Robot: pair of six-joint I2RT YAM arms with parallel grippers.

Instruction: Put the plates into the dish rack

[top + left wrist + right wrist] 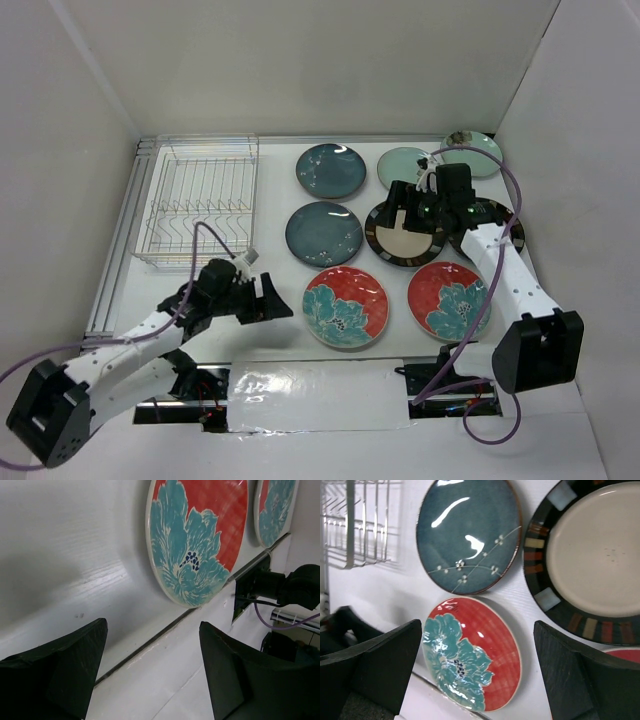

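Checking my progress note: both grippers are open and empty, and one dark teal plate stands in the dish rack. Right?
No. The top external view shows the dish rack holding no plates; both dark teal plates lie flat on the table. Left gripper and right gripper are open and empty, as stated.

The white table carries the plates lying flat; the dish rack stands beside them.

Qty, plates: 8 tot. Teal plates x2, mint plates x2, cream plates x2, red plates x2. Rack x1. Arms x2.
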